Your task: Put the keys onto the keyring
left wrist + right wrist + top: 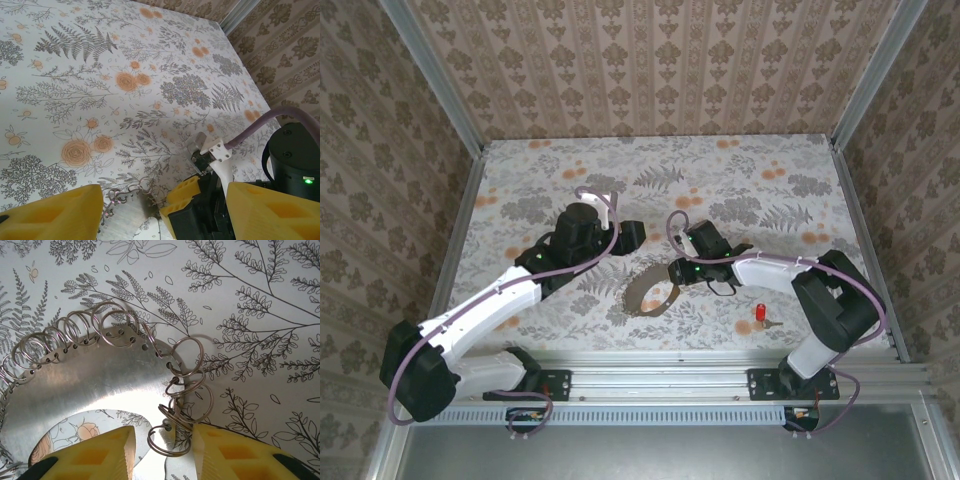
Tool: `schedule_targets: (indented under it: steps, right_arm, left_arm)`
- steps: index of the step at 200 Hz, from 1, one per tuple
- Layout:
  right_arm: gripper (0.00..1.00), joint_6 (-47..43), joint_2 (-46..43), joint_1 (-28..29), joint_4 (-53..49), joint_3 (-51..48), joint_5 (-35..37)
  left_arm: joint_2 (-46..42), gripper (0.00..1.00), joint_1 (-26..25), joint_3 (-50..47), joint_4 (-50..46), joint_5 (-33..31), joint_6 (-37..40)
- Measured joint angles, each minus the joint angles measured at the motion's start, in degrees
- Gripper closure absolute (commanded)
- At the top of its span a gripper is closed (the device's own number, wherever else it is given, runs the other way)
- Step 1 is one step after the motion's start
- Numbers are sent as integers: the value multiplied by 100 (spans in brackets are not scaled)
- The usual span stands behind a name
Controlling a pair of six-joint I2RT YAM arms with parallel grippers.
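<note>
Right end effector (165, 450): partly open, its yellow fingers (100, 457) standing either side of a cluster of small silvery wire rings (182, 390) at the bottom of the wrist view. No firm pinch is evident. These rings hang along the edge of the silvery metal oval band keyring (100, 375), which rests on the floral-patterned table (770, 200) at centre frame in the top view. This placement probably steadies the loop and presents one ring for threading.

Left end effector (625, 233): open wide and empty, hovering just upper left of the keyring, likely in support.

The tiny red-headed key with a short metal blade (760, 312) lies on the table at lower right, well apart from the keyring and close to the aluminium front rail (720, 358), where there is little margin. Open table fills the upper half, and patterned walls (650, 70) close three sides.
</note>
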Motion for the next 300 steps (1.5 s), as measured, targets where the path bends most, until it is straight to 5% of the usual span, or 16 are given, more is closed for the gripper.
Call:
schedule_targets:
  steps: [100,300]
  right_arm:
    - [64,0,20,0,48,-85,0]
    - [91,-2,197,0,103,-35,-92]
  left_arm:
    - [0,31,0,-26,44,2,0]
    - [0,30,0,-70,85,85,0]
